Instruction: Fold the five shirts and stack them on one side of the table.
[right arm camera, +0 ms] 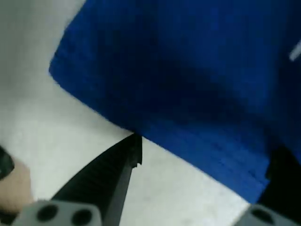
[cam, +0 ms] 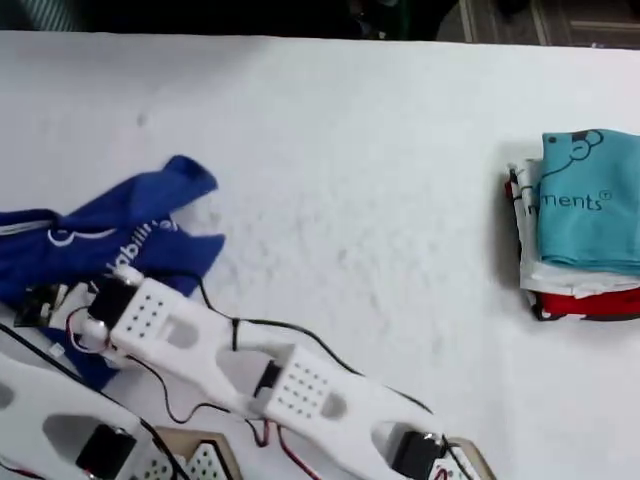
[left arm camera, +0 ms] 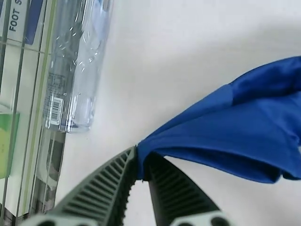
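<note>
Blue and rumpled, the blue shirt (cam: 120,240) lies by the near left corner of the table (cam: 380,200), not yet folded. The left gripper (left arm camera: 141,160) is clamped tight on a pinch of its edge, probably to pull it flat. The right gripper (right arm camera: 207,155) gapes wide at another edge, holding nothing, likely lining up a second pinch. Farther off, at the right edge, sits the stack of folded shirts (cam: 585,230), where this one probably belongs.

Blue shirt (cam: 100,225) partly beneath an arm (cam: 170,325) — folded stack (cam: 585,215) partly beyond the high view's edge.
</note>
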